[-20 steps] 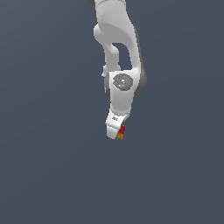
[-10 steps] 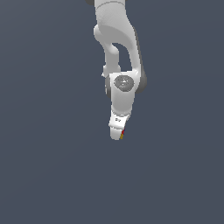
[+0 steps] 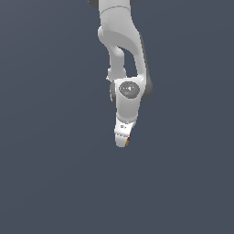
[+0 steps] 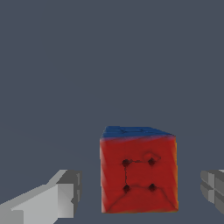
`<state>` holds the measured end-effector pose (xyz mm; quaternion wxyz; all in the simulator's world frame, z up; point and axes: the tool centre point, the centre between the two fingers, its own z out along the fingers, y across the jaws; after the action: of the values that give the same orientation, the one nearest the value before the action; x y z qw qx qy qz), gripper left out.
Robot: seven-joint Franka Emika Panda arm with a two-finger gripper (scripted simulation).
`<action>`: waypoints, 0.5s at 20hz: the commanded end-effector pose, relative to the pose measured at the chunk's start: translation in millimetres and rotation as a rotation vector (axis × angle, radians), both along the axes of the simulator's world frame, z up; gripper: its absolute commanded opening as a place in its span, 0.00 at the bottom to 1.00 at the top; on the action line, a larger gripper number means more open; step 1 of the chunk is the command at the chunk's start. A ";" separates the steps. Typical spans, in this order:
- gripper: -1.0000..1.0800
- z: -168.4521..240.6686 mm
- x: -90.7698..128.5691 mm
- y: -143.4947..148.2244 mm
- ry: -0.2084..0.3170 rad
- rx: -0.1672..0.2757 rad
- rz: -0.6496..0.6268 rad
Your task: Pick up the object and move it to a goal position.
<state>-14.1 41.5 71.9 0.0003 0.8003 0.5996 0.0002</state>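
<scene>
The object, a small cube, shows a red face and a blue top in the wrist view. It sits between my two grey fingers, with a gap on each side. My gripper is open around it and not touching it. In the exterior view the white gripper points down over the grey floor. Only a thin red and yellow sliver of the cube shows at the fingertip's edge on the exterior view's right.
The plain dark grey floor fills both views. The white arm comes down from the top of the exterior view. No goal marker shows.
The gripper has come down slightly and now straddles the cube. The cube, plainly seen beside the fingertip earlier, is now almost hidden behind the gripper in the exterior view.
</scene>
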 end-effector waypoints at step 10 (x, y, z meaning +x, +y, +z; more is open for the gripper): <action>0.96 -38.7 -0.3 0.0 0.001 0.000 0.004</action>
<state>-15.2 41.6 34.4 -0.0005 0.7992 0.6011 -0.0007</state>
